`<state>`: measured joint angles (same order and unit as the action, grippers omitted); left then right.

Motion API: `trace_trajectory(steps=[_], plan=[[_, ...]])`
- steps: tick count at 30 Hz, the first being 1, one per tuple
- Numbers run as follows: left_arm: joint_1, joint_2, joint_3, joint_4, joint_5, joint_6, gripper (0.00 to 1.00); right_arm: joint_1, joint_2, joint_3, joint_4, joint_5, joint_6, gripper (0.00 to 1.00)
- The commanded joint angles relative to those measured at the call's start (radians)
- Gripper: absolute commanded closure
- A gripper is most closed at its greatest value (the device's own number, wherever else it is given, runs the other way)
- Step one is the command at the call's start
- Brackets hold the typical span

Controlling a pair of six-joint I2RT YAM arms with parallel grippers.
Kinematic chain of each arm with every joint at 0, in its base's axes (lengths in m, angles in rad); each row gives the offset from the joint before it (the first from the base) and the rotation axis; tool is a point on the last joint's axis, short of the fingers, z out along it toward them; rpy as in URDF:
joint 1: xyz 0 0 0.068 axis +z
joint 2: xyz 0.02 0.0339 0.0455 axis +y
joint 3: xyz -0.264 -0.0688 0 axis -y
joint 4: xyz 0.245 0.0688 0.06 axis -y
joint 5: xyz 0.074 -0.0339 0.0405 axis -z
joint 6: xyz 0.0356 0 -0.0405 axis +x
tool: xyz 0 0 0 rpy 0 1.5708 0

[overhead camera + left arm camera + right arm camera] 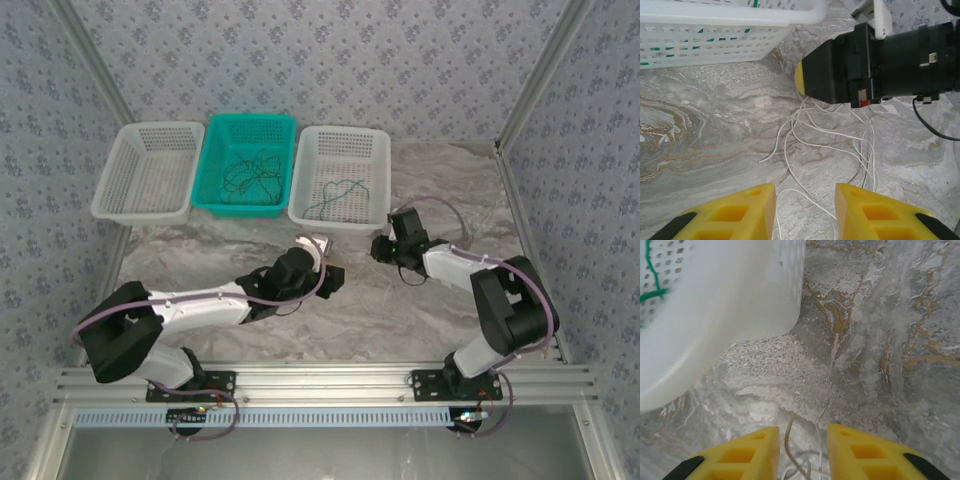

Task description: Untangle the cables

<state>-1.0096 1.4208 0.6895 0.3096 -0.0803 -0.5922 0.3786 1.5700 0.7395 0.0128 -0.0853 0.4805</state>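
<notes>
A pale, hair-thin cable [825, 132] lies in loose loops on the marble table between the two grippers. My left gripper [805, 192] is open just above its near loops and holds nothing. My right gripper [803, 432] is open too, and a pale strand [788, 440] runs up between its fingers without being pinched. From the left wrist view its black body [840, 65] hangs over the far end of the loops. Dark green cables [250, 172] are bunched in the teal basket [212, 165]. A teal-green cable [340, 192] lies in the right white basket [380, 160].
Three baskets stand in a row at the back, the left white basket [112, 180] holding no cable. The right white basket's corner [715, 315] is close in front of my right gripper. The two grippers [335, 275] [378, 245] are close together.
</notes>
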Motion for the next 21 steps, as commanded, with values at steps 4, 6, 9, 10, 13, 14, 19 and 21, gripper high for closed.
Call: trace_trajectory(steps=[4,6,9,10,13,14,19,21], plan=[[-0.001,-0.027,-0.018,-0.008,-0.04,0.031,0.63,0.011,-0.06,-0.005,0.035,0.033,-0.06,0.96],[-0.001,-0.042,-0.018,-0.005,-0.042,0.032,0.63,0.015,-0.128,-0.023,0.019,0.028,-0.071,0.97],[0.0,-0.074,-0.013,0.015,-0.034,0.032,0.63,0.02,-0.242,-0.05,0.008,-0.005,-0.087,0.98],[0.0,-0.084,-0.01,0.018,-0.031,0.035,0.63,0.022,-0.278,-0.059,0.009,-0.012,-0.09,0.99],[0.007,-0.11,0.013,0.009,-0.018,0.056,0.62,0.026,-0.376,-0.066,-0.011,-0.039,-0.101,0.99],[0.008,-0.116,0.019,0.001,-0.016,0.062,0.62,0.028,-0.396,-0.065,-0.018,-0.045,-0.102,0.99],[0.026,-0.127,0.025,0.066,0.08,0.116,0.58,0.028,-0.466,-0.05,-0.044,-0.106,-0.073,1.0],[0.041,-0.115,0.03,0.136,0.167,0.118,0.57,0.028,-0.469,-0.047,-0.039,-0.152,-0.049,1.0]])
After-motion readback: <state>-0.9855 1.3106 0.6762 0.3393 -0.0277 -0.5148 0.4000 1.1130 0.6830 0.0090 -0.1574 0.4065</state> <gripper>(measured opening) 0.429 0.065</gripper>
